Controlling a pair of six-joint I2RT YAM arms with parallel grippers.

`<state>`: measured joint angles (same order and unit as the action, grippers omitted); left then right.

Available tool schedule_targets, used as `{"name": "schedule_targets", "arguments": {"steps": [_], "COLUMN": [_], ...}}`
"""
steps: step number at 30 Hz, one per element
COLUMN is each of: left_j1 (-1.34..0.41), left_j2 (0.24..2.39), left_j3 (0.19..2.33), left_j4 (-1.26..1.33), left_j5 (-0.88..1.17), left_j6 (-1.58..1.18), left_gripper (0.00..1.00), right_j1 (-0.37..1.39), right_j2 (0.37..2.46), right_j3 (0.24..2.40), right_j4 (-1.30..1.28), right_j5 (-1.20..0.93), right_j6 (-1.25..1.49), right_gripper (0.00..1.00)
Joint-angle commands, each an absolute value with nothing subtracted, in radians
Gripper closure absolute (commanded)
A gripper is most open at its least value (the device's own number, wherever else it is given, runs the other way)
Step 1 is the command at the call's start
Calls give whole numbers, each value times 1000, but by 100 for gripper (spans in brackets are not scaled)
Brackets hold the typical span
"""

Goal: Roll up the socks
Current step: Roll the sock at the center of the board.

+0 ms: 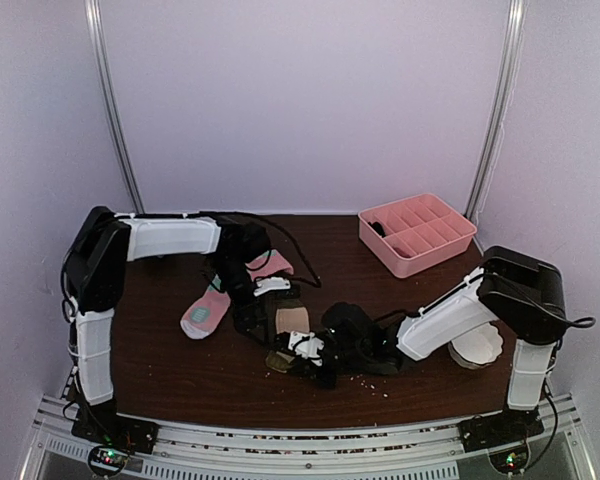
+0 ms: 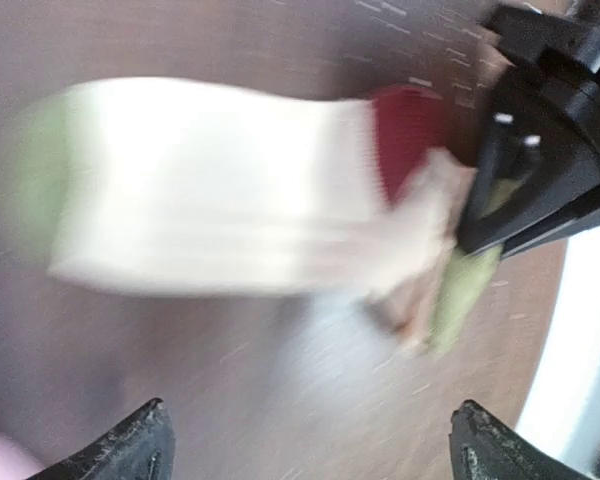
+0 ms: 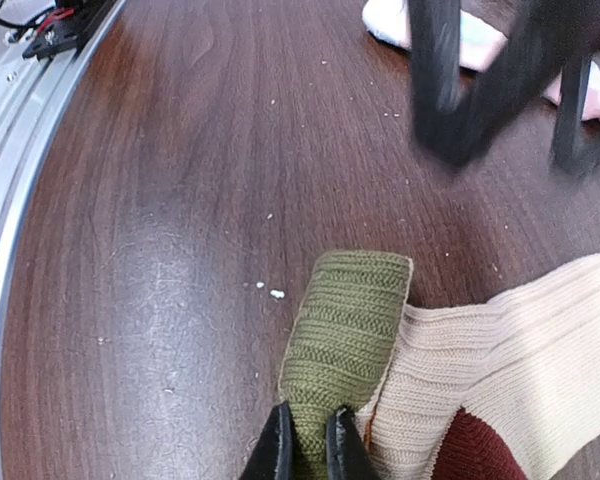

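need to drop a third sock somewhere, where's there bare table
Table front left, in front of the pink sock; back middle, between left arm and tray. Crowded at centre: left gripper and right gripper at the beige sock.

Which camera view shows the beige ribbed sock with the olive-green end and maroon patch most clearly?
The right wrist view: the beige ribbed sock is sharp there, its green end pinched by the right gripper. The left wrist view shows more of its length, but blurred. In the top view the arms hide most of it.
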<state>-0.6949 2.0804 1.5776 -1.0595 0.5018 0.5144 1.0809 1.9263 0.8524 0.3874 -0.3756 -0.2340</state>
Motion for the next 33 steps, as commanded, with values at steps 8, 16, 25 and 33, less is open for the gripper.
{"name": "schedule_targets", "arguments": {"steps": [8, 16, 25, 33], "left_j1": [-554, -824, -886, -913], "left_j2": [1742, 1556, 1646, 1805], "left_j3": [1460, 1049, 1083, 1193], "left_j4": [-740, -627, -602, -603], "left_j5": [214, 244, 410, 390], "left_j6": [388, 742, 771, 785], "left_gripper": [15, 36, 47, 59], "right_j1": [1057, 976, 895, 889], "right_j2": [2017, 2077, 2144, 2142], "right_j3": [787, 820, 808, 796], "right_j4": [281, 272, 317, 299], "right_j5": [-497, -606, -710, -700], "right_j6": [-87, 162, 379, 394], "right_gripper": [100, 100, 100, 100]}}
